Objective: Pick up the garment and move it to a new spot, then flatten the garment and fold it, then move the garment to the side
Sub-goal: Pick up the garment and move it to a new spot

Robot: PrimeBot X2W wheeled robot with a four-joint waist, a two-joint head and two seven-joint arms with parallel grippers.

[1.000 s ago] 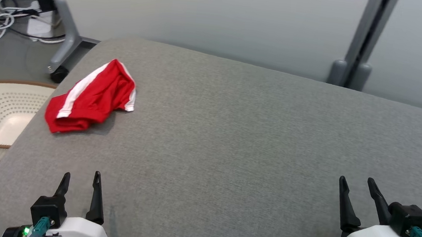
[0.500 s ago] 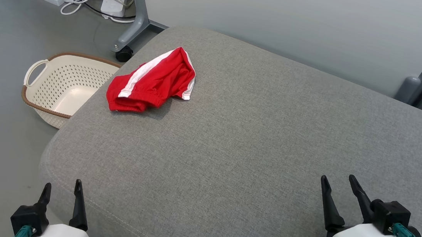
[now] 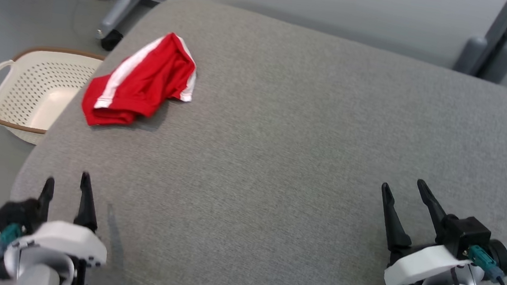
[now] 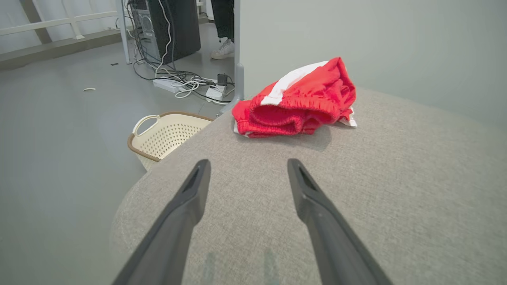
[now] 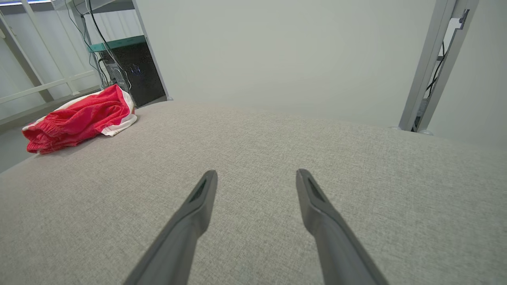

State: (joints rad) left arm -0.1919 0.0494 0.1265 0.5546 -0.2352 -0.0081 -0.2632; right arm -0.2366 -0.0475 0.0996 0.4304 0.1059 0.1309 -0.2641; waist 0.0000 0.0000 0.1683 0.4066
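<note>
**Crumpled red fabric garment with a white side stripe (image 3: 140, 82) before pick-up; both claws released.**

The garment lies bunched near the far left corner of the broad grey woven-fabric cushion (image 3: 281, 140), close to the edge above the cream perforated plastic basket (image 3: 30, 93) on the floor. The left gripper (image 3: 67, 179) and the right gripper (image 3: 404, 185) hover over the near edge, jaws spread and empty. The left one is near the garment and the right one well apart from it. The cloth looks light, limp and without stiffness, so it would probably sag and unfold when lifted. The thick gathered waistband (image 4: 285, 118) facing the left gripper seems the firmest place to pinch. A grip on a single thin layer could let the cloth slip or catch the cushion's weave.
</note>
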